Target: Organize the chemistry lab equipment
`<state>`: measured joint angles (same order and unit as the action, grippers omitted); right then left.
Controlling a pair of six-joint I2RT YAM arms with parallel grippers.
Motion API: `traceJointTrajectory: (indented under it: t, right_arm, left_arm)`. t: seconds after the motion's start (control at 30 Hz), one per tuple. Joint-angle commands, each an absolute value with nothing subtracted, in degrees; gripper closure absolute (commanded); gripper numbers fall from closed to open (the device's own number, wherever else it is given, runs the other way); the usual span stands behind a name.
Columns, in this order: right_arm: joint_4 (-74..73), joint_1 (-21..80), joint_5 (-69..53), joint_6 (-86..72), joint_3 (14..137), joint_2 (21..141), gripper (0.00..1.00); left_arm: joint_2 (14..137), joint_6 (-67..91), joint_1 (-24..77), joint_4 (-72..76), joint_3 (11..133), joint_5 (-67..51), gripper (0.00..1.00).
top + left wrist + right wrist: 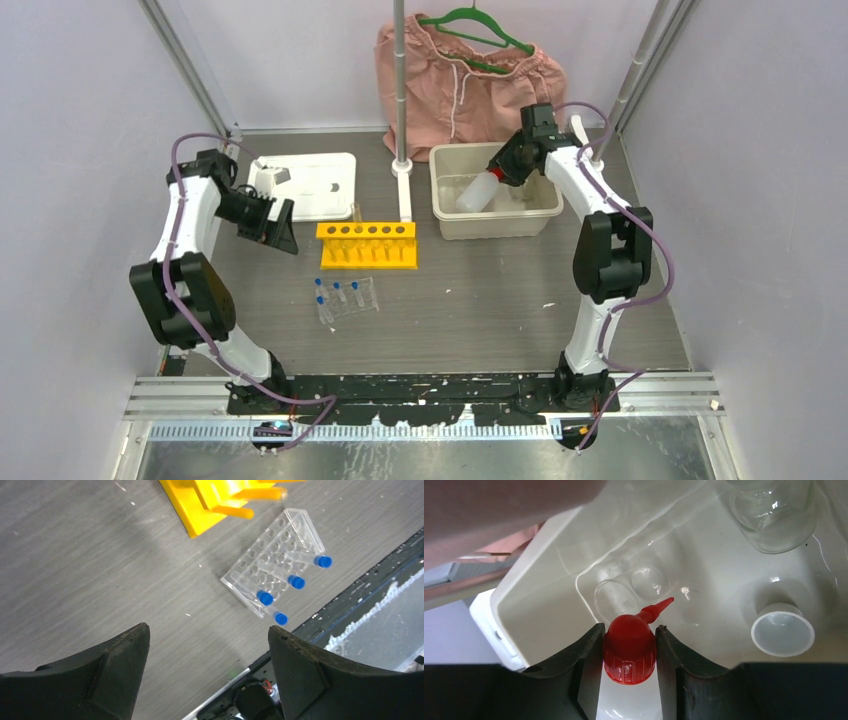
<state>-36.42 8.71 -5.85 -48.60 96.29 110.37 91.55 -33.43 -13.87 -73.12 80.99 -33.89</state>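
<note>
My right gripper (508, 166) is shut on the red cap (630, 650) of the white squeeze bottle (476, 192) and holds it tilted inside the cream plastic tub (497, 225). The red nozzle (658, 608) points at the tub floor. Small clear beakers (616, 598) lie in the tub, one at the far right (772, 511). My left gripper (277, 226) is open and empty, above the table left of the yellow holed rack (367, 244). Several blue-capped tubes (338, 296) lie on a small clear holed block (274, 563) in front of the yellow rack (207, 502).
A white flat tray (312, 186) lies at the back left. A grey pole (400, 90) on a white base stands between it and the cream tub. Pink shorts (465, 85) on a green hanger hang behind. A white cup-like piece (782, 632) lies in the cream tub.
</note>
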Motion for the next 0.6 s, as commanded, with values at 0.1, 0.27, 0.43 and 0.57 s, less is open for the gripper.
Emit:
traceJointTrajectory:
  t: [0.1,0.27,0.43,0.57]
  right_arm:
    - [-29.77,10.26,-0.18,-52.23,94.86,108.56,0.95]
    - [-27.58,10.63,3.39,-55.36,92.56,107.36,0.93]
    - [-28.59,11.58,5.76,-54.04,90.88,107.97,0.79]
    - [-26.64,12.17,7.09,-53.97,87.81,107.22,0.66]
  left_arm:
    - [97.52,-33.32,-12.22,-70.56,88.58,-30.42,0.14]
    - [97.84,-33.07,-12.26,-68.0,87.5,-29.53,0.14]
    - [99.24,-33.14,-11.63,-65.79,88.32,-26.91,0.14]
    - [102.02,-32.31,-10.34,-64.91,91.01,-24.6,0.13]
